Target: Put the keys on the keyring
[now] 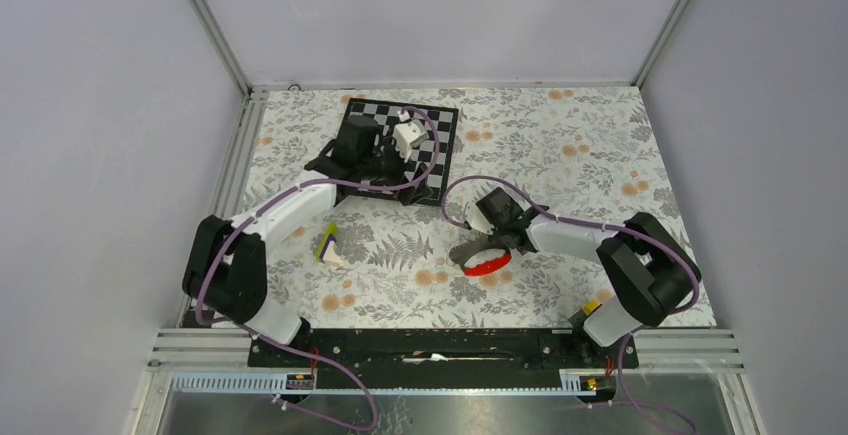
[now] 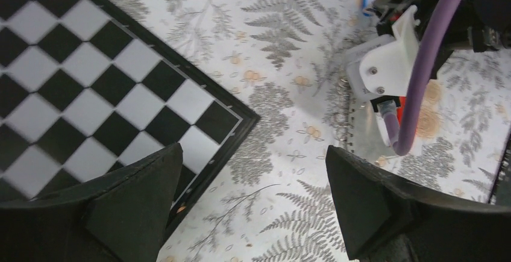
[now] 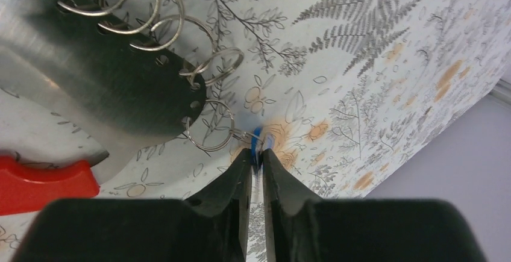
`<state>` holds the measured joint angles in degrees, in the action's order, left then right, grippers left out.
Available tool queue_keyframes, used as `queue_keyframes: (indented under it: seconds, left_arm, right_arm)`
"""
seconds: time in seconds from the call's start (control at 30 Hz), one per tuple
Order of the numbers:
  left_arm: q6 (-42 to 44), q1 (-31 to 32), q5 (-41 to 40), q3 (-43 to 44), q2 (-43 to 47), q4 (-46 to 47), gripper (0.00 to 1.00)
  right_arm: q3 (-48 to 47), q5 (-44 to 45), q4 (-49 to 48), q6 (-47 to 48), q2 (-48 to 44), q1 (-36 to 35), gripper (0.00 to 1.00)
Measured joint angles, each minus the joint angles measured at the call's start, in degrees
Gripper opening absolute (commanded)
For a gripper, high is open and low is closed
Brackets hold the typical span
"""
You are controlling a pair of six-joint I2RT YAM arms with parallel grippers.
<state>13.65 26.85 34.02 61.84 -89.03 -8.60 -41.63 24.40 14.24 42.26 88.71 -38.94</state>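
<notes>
The keyring (image 1: 478, 258) lies on the floral cloth, part grey, part red. In the right wrist view its grey strap (image 3: 90, 75) carries several wire rings, with the red part (image 3: 42, 180) at lower left. My right gripper (image 3: 257, 153) is shut on the blue tag of the keys (image 3: 258, 140), held edge-on at the last ring (image 3: 209, 131). I cannot tell whether the tag's small link is threaded on that ring. The dark key itself is hidden. My left gripper (image 2: 252, 153) is open and empty, hovering by the chessboard corner, apart from the keyring (image 2: 367, 138).
A black-and-white chessboard (image 1: 440, 120) lies at the back under the left arm (image 1: 290, 210). A yellow-purple-white wedge (image 1: 328, 245) sits left of centre. The right wrist and its purple cable (image 2: 422, 63) fill the upper right of the left wrist view.
</notes>
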Motion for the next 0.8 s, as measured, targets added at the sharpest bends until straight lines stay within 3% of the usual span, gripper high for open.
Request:
queue_keyframes:
  seconds: [0.2,0.7,0.8]
  left_arm:
    - [1.95,-0.55,-7.98,-0.02,5.31,-2.69,0.99]
    - [4.42,-5.4,-16.85,-3.17,17.75,-7.56,0.99]
    - [3.96,-6.05,-18.8,-5.38,20.94,-7.08,0.99]
  right_arm:
    - [-0.61,1.64,0.26,0.11,3.3,0.09,0.34]
    - [-2.6,1.81,5.18,-1.68,0.17,3.13,0.96]
    - [-2.58,1.11,7.26,-2.01,-2.12,4.31,1.0]
